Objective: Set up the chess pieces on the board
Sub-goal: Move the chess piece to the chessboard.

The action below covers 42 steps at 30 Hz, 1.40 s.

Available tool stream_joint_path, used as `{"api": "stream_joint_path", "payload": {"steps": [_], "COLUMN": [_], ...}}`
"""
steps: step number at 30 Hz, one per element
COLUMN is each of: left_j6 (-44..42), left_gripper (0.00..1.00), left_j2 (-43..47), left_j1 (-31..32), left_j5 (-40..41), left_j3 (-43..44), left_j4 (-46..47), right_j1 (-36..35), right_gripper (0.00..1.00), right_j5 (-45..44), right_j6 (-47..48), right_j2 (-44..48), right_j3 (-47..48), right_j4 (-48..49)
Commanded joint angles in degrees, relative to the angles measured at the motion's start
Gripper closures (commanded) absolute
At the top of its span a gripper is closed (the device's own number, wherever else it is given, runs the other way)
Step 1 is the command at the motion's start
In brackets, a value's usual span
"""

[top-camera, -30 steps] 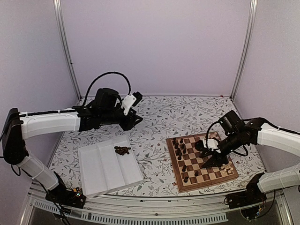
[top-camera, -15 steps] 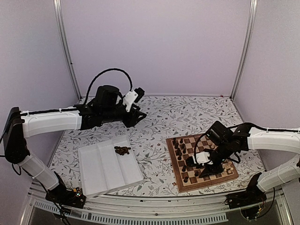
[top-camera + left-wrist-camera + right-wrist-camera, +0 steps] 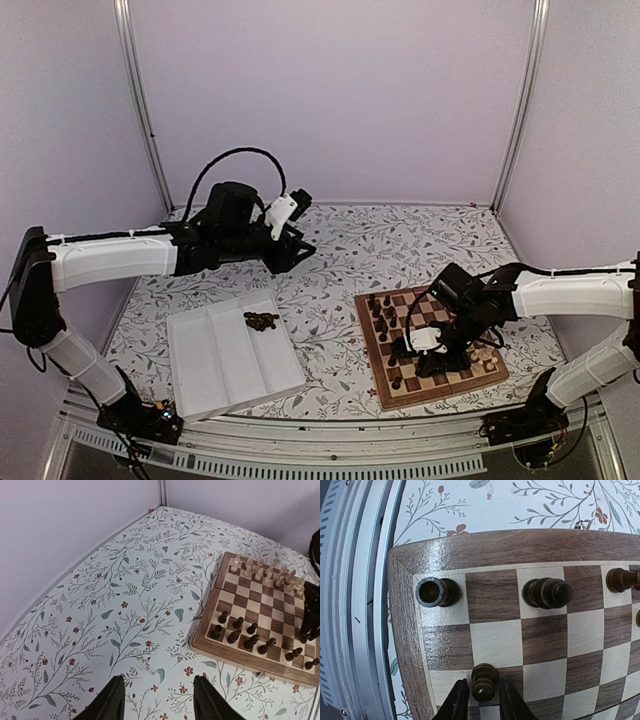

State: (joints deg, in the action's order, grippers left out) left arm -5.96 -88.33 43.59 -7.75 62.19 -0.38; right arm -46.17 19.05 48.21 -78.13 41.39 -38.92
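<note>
Dark wood between the fingers [image 3: 456,702]: bracketed a pawn [image 3: 485,677] with the right gripper [image 3: 483,692], near a corner of the board [image 3: 407,630]; could not tell whether pinched. Caught that only at the right wrist. Held the left gripper [image 3: 157,702] half open, empty, over the floral table [image 3: 100,605].

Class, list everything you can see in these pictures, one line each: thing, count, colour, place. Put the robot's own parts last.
board: one, light and dark brown checks, table's right side.
dark pieces: about ten showing, dark brown, board's left rows.
pale pieces: two rows, count unclear, cream, board's right edge.
loose pieces: one heap, dark brown, in the tray.
tray: one, white, table's left side.
table cover: one, white, floral.
left fingers: two, black, open above the cover.
right fingers: two, black, either side of one dark piece; grip unclear.
</note>
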Motion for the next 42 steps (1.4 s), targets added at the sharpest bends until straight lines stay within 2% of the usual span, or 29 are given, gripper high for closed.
{"api": "stream_joint_path", "payload": {"steps": [1,13,27,42], "left_j6": [0.07,0.0,-0.6,-1.77], "left_gripper": [0.51,0.52,0.52,0.52], "left_j2": [-0.95,-1.92,-2.67,-3.69], "left_j1": [0.0,0.26,1.38,2.2], "left_j5": [-2.01,-3.93,-4.32,-4.1], "left_j3": [1.94,3.01,3.81,4.78], "left_j4": [-1.87,-3.53,-5.31,-7.15], "right_j1": [-0.74,-0.72,1.79,4.48], "right_gripper": [0.78,0.91,0.93,0.92], "right_j5": [1.56,0.8,-5.27,-5.07], "right_j6": [-0.65,-1.61,-4.84,-5.84], "right_j2": [-0.77,-3.69,-10.71,-15.7], "right_j3": [1.83,5.31,12.65,16.04], "right_j4": [0.9,2.54,5.85,6.31]}}
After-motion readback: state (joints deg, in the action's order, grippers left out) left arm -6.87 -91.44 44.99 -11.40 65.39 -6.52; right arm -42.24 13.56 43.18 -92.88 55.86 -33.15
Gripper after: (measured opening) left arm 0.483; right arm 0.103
